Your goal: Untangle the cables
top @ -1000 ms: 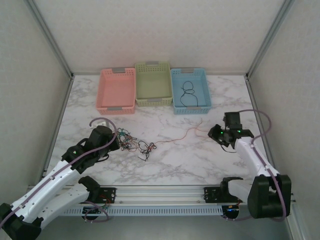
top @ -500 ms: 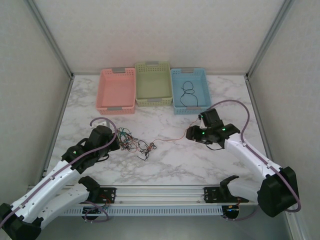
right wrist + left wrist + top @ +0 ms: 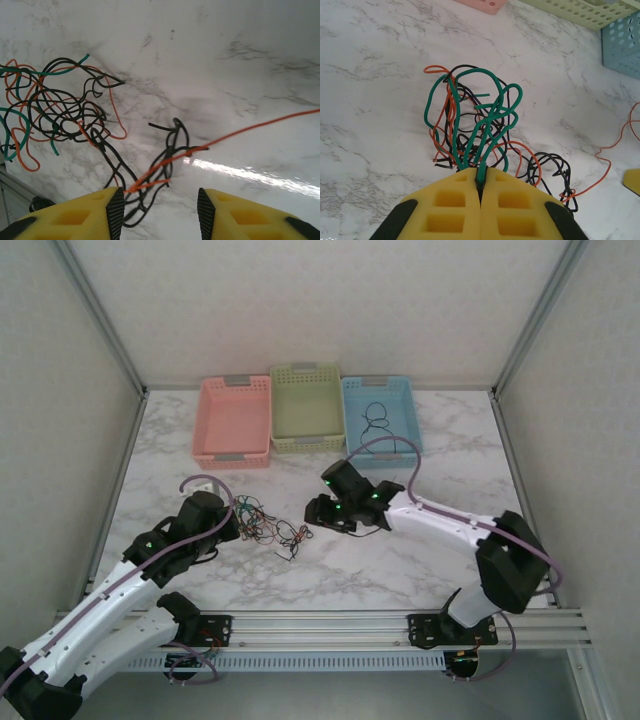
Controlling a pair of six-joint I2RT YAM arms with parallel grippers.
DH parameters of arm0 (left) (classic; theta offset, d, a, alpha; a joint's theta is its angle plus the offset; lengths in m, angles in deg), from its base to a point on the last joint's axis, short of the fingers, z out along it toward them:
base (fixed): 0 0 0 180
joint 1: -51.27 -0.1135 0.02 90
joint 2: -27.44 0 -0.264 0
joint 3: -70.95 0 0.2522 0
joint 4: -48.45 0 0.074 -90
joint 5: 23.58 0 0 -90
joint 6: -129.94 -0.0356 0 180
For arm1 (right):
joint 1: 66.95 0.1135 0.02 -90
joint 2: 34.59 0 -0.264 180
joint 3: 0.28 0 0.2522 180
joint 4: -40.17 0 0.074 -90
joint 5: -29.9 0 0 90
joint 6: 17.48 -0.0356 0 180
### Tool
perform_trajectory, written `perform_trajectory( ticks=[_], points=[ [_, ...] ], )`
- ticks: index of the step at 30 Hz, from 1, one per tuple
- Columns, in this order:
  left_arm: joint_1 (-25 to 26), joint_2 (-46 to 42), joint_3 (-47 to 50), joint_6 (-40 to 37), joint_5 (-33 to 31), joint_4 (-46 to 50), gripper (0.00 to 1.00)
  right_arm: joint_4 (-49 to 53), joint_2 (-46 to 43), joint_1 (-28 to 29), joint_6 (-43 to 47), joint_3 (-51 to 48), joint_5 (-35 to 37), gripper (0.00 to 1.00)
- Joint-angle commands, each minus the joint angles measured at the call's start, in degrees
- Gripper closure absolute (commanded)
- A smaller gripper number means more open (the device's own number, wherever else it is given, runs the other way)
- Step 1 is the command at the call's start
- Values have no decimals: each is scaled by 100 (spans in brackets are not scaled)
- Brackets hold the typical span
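Observation:
The cables (image 3: 272, 527) lie as a red-orange, green and black tangle on the marble, left of centre. My left gripper (image 3: 233, 525) is at the tangle's left edge. In the left wrist view it (image 3: 481, 182) is shut on a green cable (image 3: 470, 131) whose loops fan out ahead. My right gripper (image 3: 314, 514) hovers at the tangle's right end. Its jaws (image 3: 160, 205) stand open over a loose black cable (image 3: 176, 145). A thin red-orange cable (image 3: 240, 131) runs from the upper right down to the left fingertip (image 3: 115, 206), passing below it, not pinched.
Pink (image 3: 232, 456), green (image 3: 307, 444) and blue (image 3: 386, 459) baskets stand in a row at the back. A black cable (image 3: 377, 424) lies in the blue one. Frame posts rise at both sides, and a metal rail runs along the near edge.
My right arm has swung from the table's right side leftward to the tangle, following the red-orange strand. Its jaws stand wider than a second ago. The left arm has not moved.

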Motion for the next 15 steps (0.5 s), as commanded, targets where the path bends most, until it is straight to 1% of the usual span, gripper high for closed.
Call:
perform_trajectory(
  ticks=[1, 5, 7, 15],
  points=[
    [-54, -156, -50, -90, -21, 235, 100, -107, 383, 202, -213, 428, -35, 55],
    [-54, -191, -44, -98, -18, 272, 100, -75, 643, 259, -244, 547, 33, 56],
    [-54, -185, -43, -98, -13, 271, 100, -84, 724, 264, -249, 570, 36, 58],
    [-54, -149, -43, -112, 22, 223, 100, 130, 838, 283, -207, 718, 256, 86]
  ],
)
